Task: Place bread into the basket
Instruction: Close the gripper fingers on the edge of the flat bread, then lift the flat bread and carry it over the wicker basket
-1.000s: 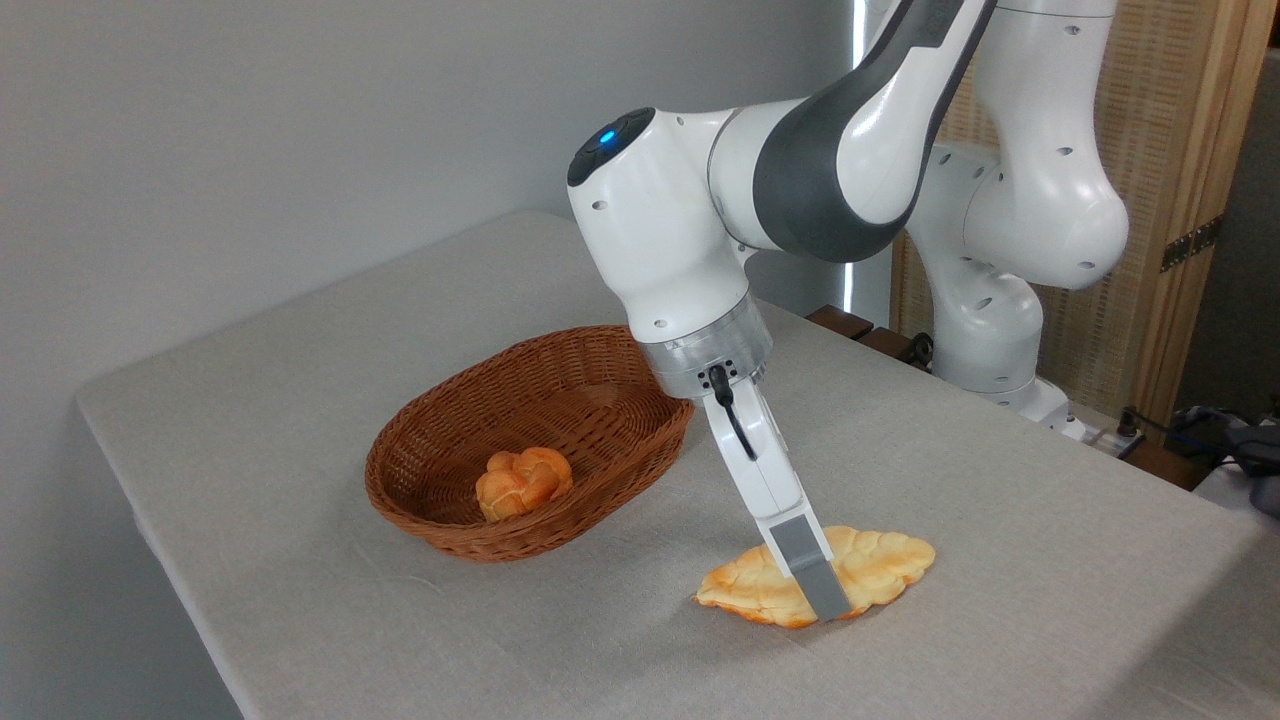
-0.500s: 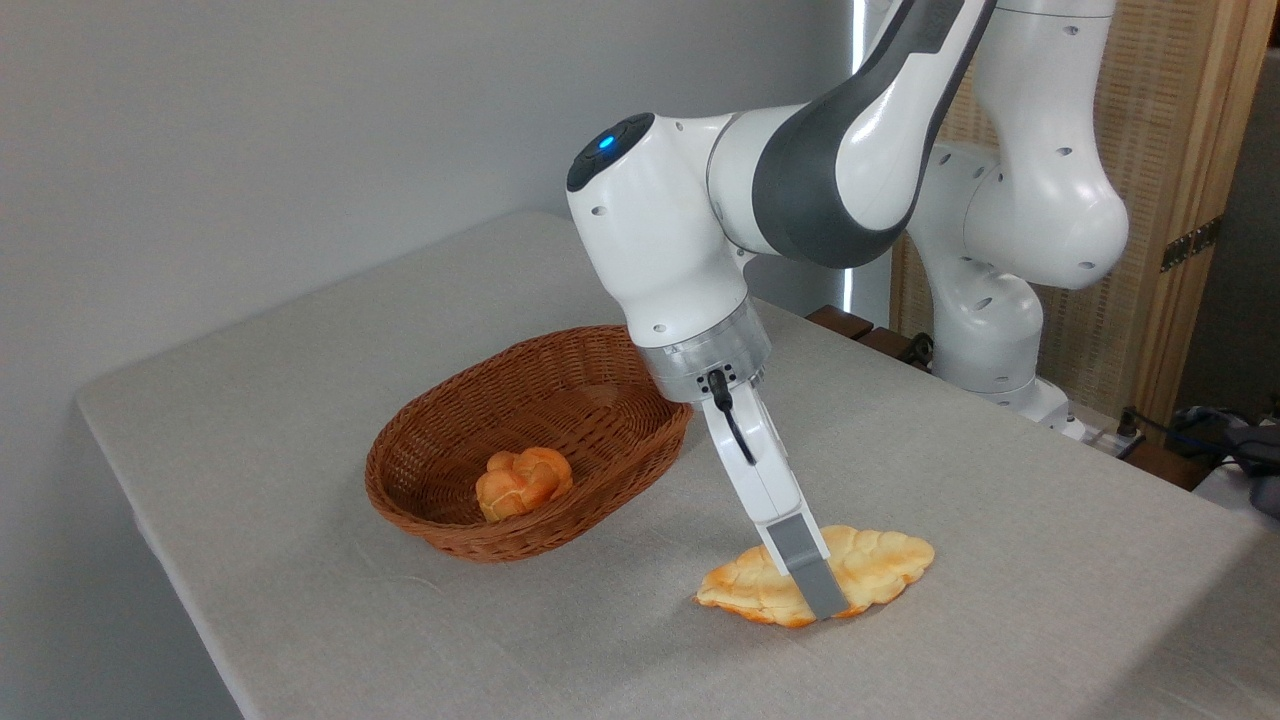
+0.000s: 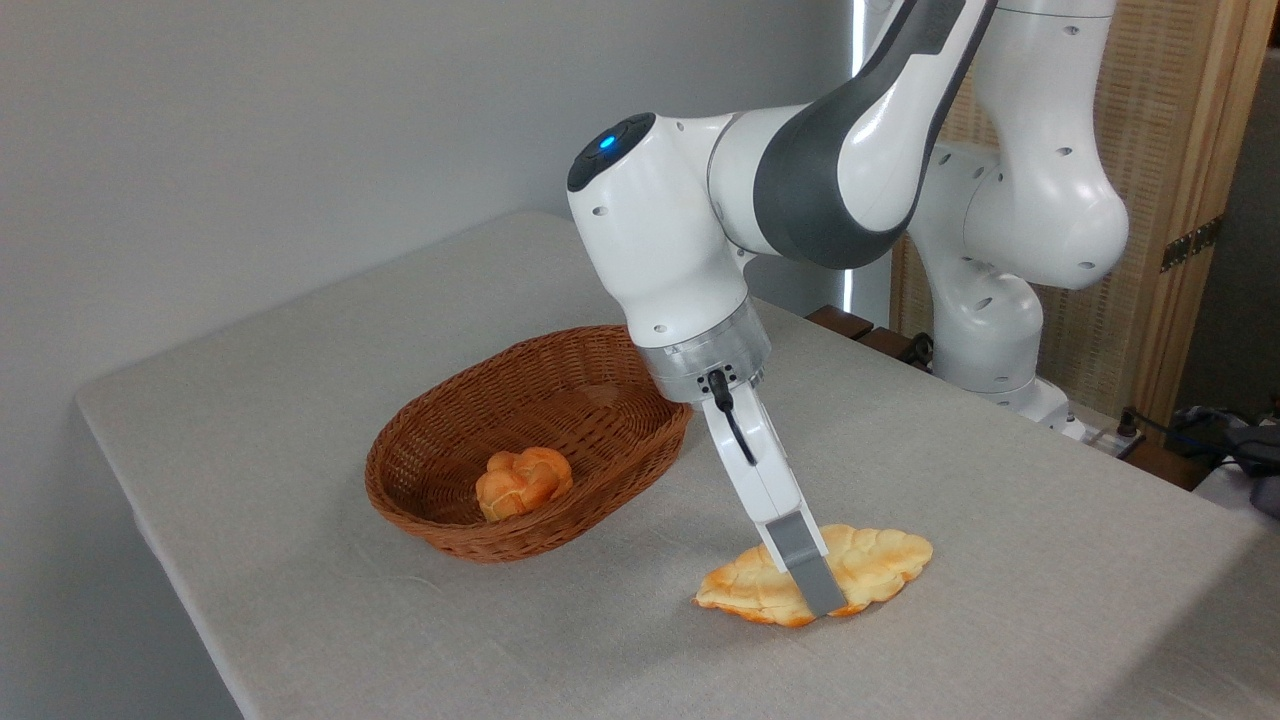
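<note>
I am at the grasp step. My gripper (image 3: pixel 818 590) is down on the leaf-shaped bread (image 3: pixel 870 565), its near grey finger (image 3: pixel 805 565) lying across the loaf's front edge. The far finger is hidden behind that one, so I cannot tell whether the jaws have closed on the loaf or only straddle it; either way, they look set across the narrow width.

The bread lies flat on the grey tablecloth (image 3: pixel 1000 560), well apart from the wicker basket (image 3: pixel 560 500), which sits at about ten o'clock from it. A small knotted roll (image 3: pixel 523 481) already rests in the basket's near end.

Next I need a firm hold, a lift clear of the rim, then a carry toward ten o'clock.
</note>
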Action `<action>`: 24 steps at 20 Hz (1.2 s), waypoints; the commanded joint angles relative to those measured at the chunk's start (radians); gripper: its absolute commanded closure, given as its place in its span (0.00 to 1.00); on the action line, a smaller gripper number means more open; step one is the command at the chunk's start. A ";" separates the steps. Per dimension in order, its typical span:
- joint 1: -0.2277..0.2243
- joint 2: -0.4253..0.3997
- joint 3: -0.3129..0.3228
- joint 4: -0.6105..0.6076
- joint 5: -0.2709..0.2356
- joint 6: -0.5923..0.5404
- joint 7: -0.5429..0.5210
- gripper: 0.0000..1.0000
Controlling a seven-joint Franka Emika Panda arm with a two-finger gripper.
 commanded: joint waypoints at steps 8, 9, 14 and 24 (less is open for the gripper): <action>-0.005 -0.008 0.015 0.005 -0.023 0.026 0.010 0.53; -0.005 -0.012 0.015 0.007 -0.027 0.025 0.010 0.53; -0.008 -0.018 0.015 0.075 -0.099 -0.030 0.010 0.53; -0.009 -0.007 0.002 0.335 -0.363 -0.271 -0.092 0.53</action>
